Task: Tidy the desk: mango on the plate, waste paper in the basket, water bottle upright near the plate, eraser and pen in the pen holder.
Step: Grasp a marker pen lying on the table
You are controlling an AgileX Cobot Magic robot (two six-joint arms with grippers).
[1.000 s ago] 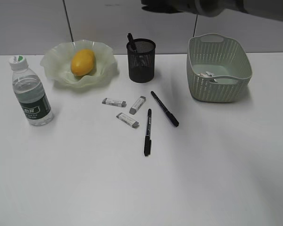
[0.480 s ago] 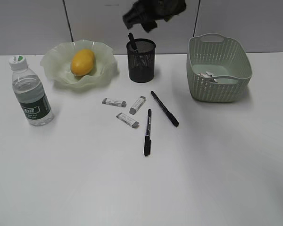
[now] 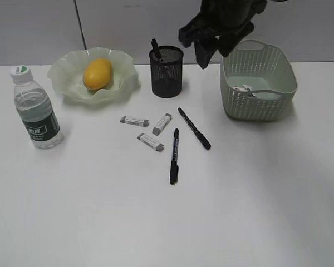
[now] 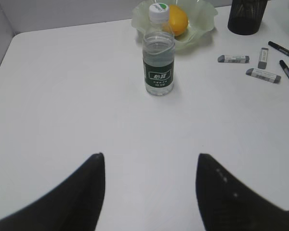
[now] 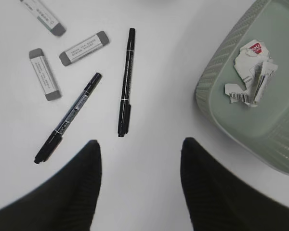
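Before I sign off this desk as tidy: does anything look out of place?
Yes. Three erasers and two black pens lie scattered on the desk in front of the pen holder, not in it. The mango, waste paper and upright water bottle look fine.

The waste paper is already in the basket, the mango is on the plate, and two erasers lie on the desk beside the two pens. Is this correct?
Not quite: three erasers lie on the desk, not two, as the right wrist view shows. The rest holds: the waste paper is in the basket, the mango is on the plate, and two pens lie beside the erasers.
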